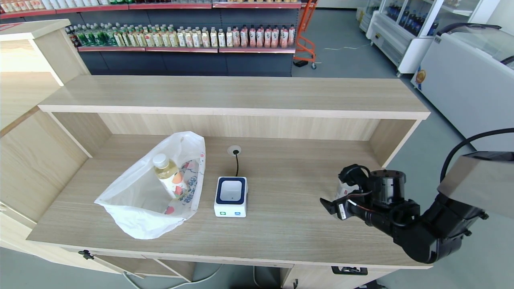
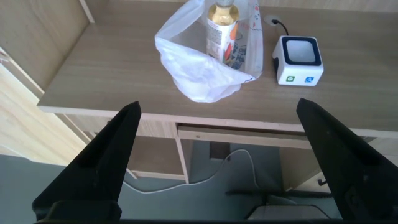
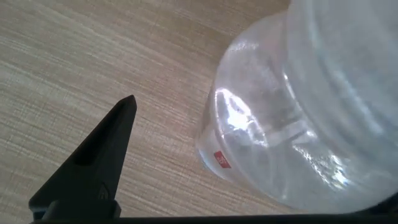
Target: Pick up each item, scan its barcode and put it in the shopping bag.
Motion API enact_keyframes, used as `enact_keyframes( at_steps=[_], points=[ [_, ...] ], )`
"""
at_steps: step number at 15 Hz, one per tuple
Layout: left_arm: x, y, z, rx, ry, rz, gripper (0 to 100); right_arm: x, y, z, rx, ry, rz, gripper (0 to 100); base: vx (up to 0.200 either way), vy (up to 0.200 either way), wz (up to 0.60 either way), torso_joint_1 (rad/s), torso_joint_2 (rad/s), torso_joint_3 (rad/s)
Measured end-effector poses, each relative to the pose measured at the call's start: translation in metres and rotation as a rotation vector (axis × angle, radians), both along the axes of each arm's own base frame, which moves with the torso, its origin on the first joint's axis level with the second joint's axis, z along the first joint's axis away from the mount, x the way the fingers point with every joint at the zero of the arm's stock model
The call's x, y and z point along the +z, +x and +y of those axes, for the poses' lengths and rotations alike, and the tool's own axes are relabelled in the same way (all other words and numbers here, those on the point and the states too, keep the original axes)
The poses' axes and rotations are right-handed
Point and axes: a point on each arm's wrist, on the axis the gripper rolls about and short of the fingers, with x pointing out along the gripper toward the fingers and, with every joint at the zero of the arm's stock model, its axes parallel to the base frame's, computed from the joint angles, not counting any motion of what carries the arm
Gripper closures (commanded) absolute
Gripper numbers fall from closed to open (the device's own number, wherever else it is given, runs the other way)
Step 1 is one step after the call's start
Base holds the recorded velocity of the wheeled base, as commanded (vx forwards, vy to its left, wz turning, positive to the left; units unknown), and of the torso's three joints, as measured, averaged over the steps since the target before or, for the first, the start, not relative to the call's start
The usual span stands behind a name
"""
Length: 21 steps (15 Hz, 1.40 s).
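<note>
Pick-up step, by my read: right gripper (image 1: 337, 196), jaws spread beside clear bottle (image 3: 292, 118), 3 o'clock of scanner (image 1: 230, 196); next move calls for pinching bottle, then lifting toward scanner.

Light wood counter (image 1: 281, 228) with a raised back ledge (image 1: 233, 94), cable hole (image 1: 234, 150) in the worktop, drawer front (image 2: 236, 134) under its edge. More wood panelling (image 1: 24, 88) on the left. Grey floor (image 1: 353, 60). Behind the counter, dark shelving with red edges (image 1: 184, 49) carrying rows of drink bottles (image 1: 180, 37), an orange metal frame (image 1: 307, 36) beside it. White chest freezer (image 1: 466, 84) and glass-door coolers (image 1: 405, 20) on the right. Bright, even daylight
</note>
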Motion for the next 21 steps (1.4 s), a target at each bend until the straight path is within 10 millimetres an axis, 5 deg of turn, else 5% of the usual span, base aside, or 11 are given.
enact_keyframes(
  at_steps=[1, 2, 21],
  points=[
    [0.0, 0.0, 0.0, 0.0, 0.0, 0.0, 0, 0.0, 0.002, 0.002, 0.008, 0.007, -0.009, 0, 0.0, 0.0, 0.0, 0.0, 0.0, 0.0],
    [0.0, 0.0, 0.0, 0.0, 0.0, 0.0, 0, 0.0, 0.003, 0.004, 0.037, 0.024, -0.021, 100, 0.0, 0.0, 0.0, 0.0, 0.0, 0.0],
    [0.0, 0.0, 0.0, 0.0, 0.0, 0.0, 0, -0.012, -0.033, -0.011, 0.042, 0.051, -0.02, 100, 0.0, 0.0, 0.0, 0.0, 0.0, 0.0]
  ],
)
